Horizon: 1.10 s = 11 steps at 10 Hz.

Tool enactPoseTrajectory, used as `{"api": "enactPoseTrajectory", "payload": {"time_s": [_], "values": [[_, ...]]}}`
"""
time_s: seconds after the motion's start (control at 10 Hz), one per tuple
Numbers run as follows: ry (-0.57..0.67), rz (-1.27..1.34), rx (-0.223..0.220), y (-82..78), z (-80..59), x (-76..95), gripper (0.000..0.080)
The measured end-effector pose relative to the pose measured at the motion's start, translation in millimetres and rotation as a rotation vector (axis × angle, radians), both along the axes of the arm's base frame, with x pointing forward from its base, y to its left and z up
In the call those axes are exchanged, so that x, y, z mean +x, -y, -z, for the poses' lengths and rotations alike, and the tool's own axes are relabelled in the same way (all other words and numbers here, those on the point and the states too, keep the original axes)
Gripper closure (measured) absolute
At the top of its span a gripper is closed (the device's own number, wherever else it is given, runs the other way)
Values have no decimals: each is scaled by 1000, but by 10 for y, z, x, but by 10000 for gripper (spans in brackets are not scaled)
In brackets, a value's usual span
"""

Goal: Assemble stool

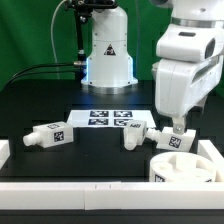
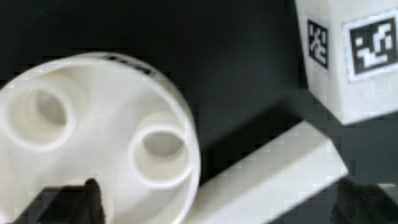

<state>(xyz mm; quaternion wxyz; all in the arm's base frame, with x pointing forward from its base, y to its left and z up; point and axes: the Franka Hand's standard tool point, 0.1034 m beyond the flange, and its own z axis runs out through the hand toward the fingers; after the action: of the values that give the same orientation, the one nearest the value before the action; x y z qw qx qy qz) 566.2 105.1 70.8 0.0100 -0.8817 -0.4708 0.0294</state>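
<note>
Black table (image 1: 70,165) with a low white wall (image 1: 100,187) carried the parts. Round seat (image 1: 186,168) lay in the corner at the exterior view's right, just under the gripper (image 1: 177,127) and nearer to the camera, its holes turned toward the wrist camera. One short leg (image 1: 178,143) lay close beside the gripper. The arm (image 1: 185,60) pointed straight down. Its jaws were spread.

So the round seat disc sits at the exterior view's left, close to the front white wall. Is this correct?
Not quite. The seat disc sits at the exterior view's right, close to the front white wall; the exterior view shows this. What lies at the left is a leg.
</note>
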Motion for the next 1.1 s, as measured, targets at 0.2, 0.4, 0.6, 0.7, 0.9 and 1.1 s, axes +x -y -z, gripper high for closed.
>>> {"api": "enactPoseTrajectory", "payload": {"time_s": [0.2,0.4,0.6,0.7,0.9,1.1], "values": [[5,-28,3,37,40,-112,151],[33,-76,14,-8,26,-462,151],[34,-79,17,18,57,-517,151],[36,-79,17,16,53,-502,151],[34,-79,17,18,72,-519,151],[55,-97,31,-9,276,-667,151]]}}
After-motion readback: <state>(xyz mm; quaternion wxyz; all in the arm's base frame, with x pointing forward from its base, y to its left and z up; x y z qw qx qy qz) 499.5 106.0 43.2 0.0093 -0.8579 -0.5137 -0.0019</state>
